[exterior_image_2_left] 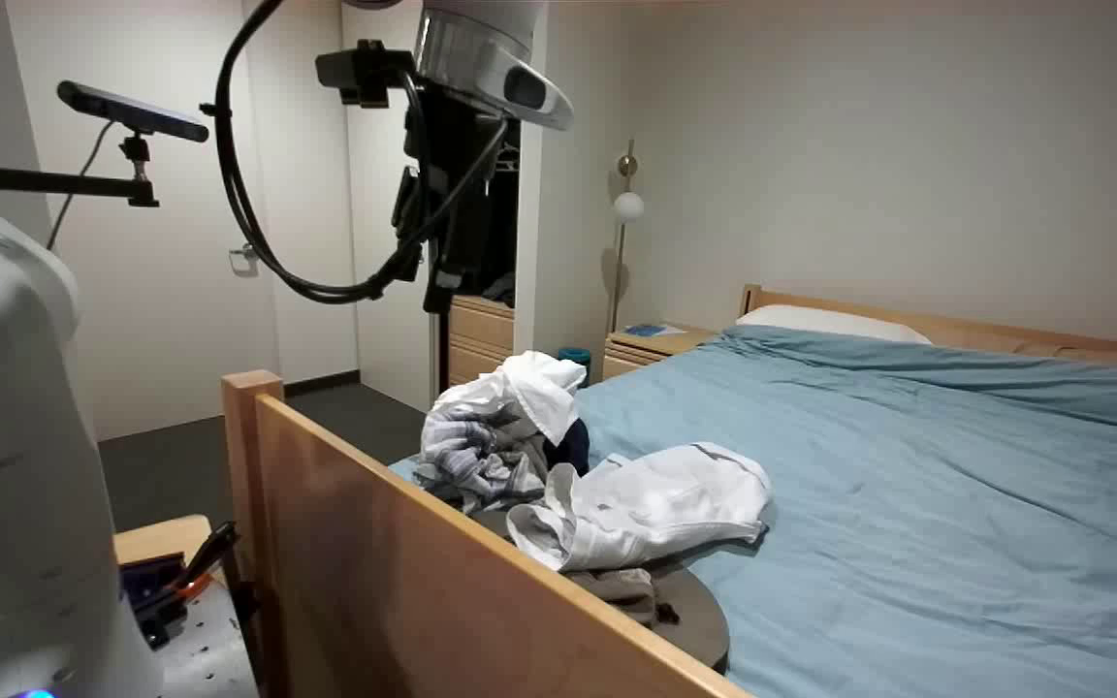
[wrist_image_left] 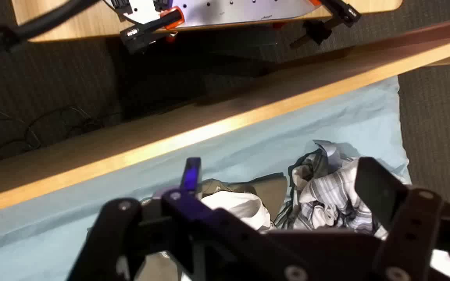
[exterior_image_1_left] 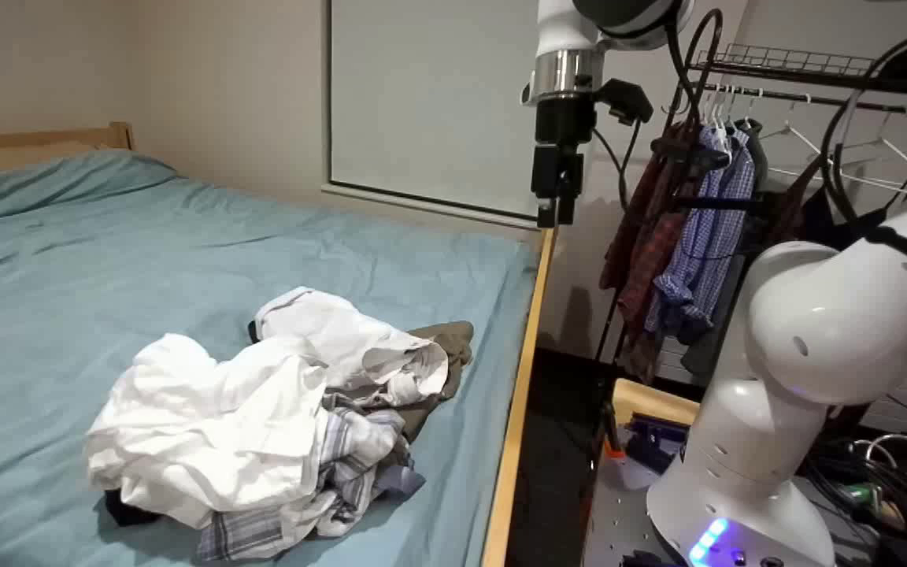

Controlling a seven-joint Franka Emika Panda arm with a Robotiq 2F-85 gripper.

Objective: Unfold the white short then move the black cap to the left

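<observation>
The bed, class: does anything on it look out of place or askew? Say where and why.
Yes: near the footboard, a white garment lies crumpled over plaid cloth, with what look like white shorts rumpled beside it. That seems out of place, as other clothes hang from a rack.

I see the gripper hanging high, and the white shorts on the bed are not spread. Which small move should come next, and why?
I would probably lower the gripper toward the open leg end of the white shorts. Both exterior views show it hanging higher than the shorts, which lie bunched; in the wrist view its fingers stand apart, holding nothing.
</observation>
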